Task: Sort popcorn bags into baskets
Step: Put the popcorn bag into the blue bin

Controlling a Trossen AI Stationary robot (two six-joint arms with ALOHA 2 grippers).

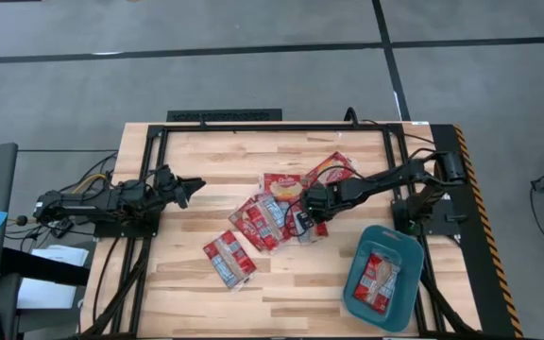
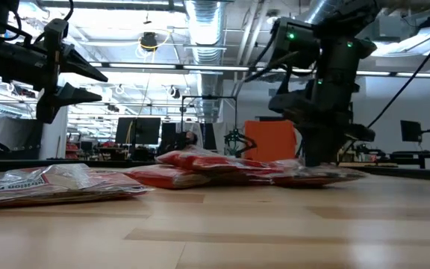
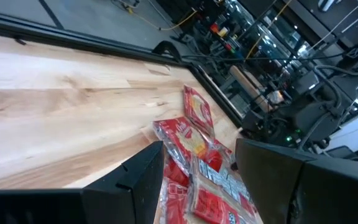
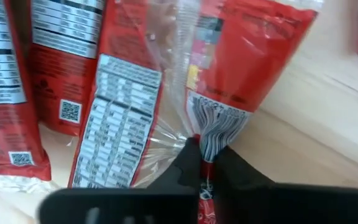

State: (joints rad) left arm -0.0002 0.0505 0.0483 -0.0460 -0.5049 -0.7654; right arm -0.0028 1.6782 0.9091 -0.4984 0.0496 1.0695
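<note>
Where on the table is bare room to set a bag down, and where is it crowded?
Bare wood lies ahead of the left gripper, up to the table's far edge, and along the near edge between the lone bag and the basket. The basket holds one bag, with room left. The pile at mid-table is crowded; the right gripper is pinching a bag there.

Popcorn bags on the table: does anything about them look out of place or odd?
Nothing is damaged or spilled. The loose bags lie in an overlapping heap mid-table, at mixed angles, and one bag lies apart from it. Only one bag is in the basket. The right gripper is shut on the crimped edge of a bag.
</note>
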